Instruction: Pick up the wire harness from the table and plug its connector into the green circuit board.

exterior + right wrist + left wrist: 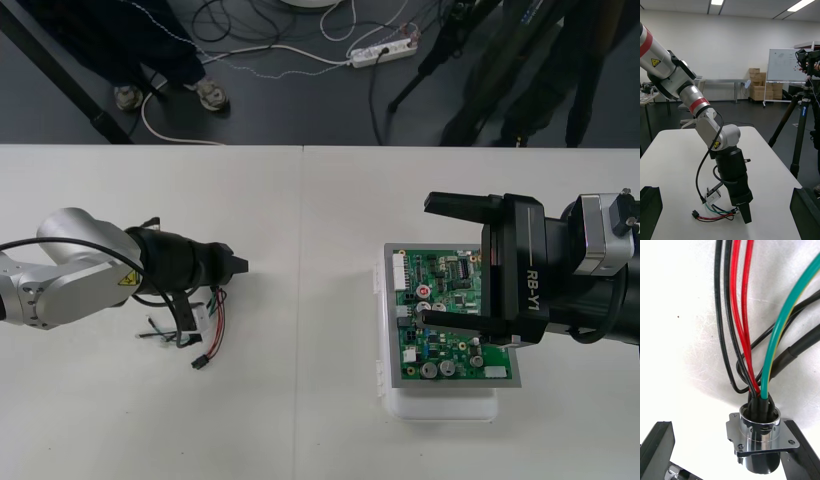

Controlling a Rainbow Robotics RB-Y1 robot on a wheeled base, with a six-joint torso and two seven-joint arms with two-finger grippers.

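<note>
left arm (pixel 70 272) angled down at table (pixel 300 230), left gripper (pixel 237 266) spread, wire harness (pixel 208 328) socket (pixel 759 429) between its fingers (pixel 802 455), beside one, right gripper (pixel 455 262) spread over green circuit board (pixel 452 352)

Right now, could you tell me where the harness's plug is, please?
In the front view the plug lies on the table, left side, at the end of the red wires, just nearer the robot than the left gripper.
</note>
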